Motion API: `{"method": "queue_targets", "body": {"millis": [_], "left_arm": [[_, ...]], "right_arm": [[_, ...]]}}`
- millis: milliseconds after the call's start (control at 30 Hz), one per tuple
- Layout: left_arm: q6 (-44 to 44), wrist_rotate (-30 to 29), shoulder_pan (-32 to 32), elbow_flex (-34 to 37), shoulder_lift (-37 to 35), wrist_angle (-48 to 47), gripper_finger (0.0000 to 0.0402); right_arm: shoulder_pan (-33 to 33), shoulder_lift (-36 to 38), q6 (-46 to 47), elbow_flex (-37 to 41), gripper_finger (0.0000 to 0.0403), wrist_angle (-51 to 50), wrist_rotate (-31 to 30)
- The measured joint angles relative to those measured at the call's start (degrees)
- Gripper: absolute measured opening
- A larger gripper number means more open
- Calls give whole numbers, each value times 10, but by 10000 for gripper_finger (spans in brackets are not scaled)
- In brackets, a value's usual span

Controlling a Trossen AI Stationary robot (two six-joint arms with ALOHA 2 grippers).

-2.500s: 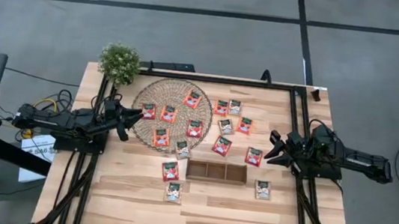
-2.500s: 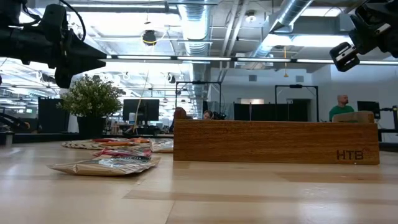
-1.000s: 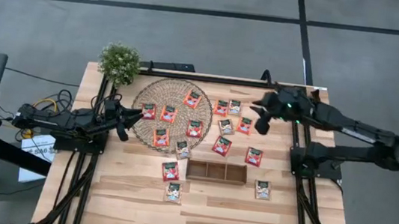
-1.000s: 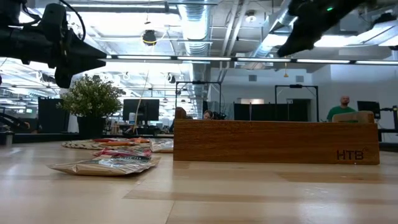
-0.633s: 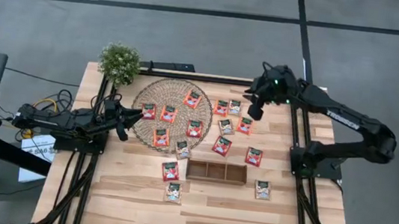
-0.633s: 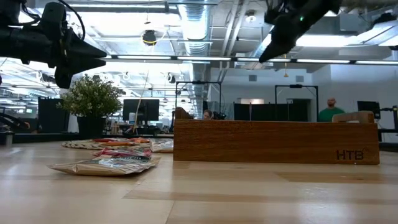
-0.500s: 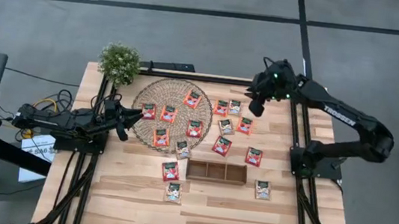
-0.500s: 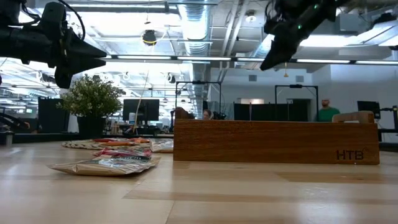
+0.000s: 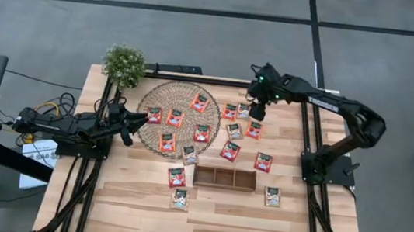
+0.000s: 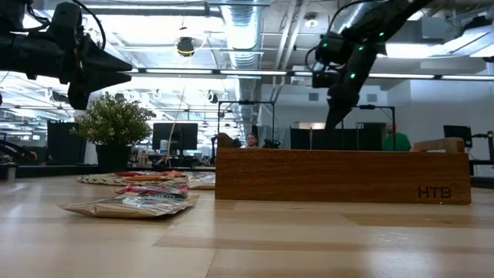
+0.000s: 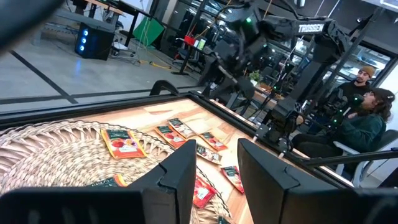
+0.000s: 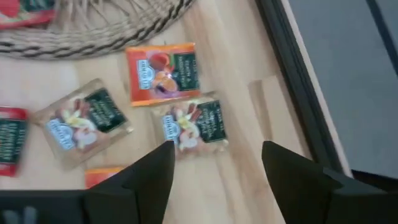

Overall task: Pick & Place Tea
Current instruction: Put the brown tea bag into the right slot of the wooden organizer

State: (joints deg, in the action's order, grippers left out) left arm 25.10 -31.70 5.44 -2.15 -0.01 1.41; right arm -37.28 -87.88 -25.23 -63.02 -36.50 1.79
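Across the pale wooden table (image 9: 135, 201), the right gripper (image 9: 254, 110), partly open and empty, has swung out from its side to hover above a pale square tea sachet (image 12: 193, 122) at the far right, so picking begins, while the left gripper (image 9: 140, 124) waits open beside the round woven mat (image 9: 155, 94) carrying several red sachets (image 9: 175, 117), and the brown three-part wooden tray (image 9: 224, 178) holds none.

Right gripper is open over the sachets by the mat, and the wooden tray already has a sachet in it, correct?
Not quite: the high view shows the wooden tray with no sachet in it. The right gripper is open over the sachets by the mat.
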Motion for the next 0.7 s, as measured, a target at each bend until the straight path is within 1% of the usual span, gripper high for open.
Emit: {"method": "queue_targets", "body": {"millis": [200, 400, 500, 700], "left_arm": [[0, 0, 0, 0, 0, 0, 110], [0, 0, 0, -1, 0, 0, 110], [0, 0, 0, -1, 0, 0, 110], [0, 0, 0, -1, 0, 0, 110]], "right_arm": [[1, -72, -9, -72, 228, -20, -4], [1, -144, -23, -138, 225, -104, -4], [-4, -176, -30, -157, 229, -134, -5], [-11, -222, -39, -184, 230, -153, -7]]}}
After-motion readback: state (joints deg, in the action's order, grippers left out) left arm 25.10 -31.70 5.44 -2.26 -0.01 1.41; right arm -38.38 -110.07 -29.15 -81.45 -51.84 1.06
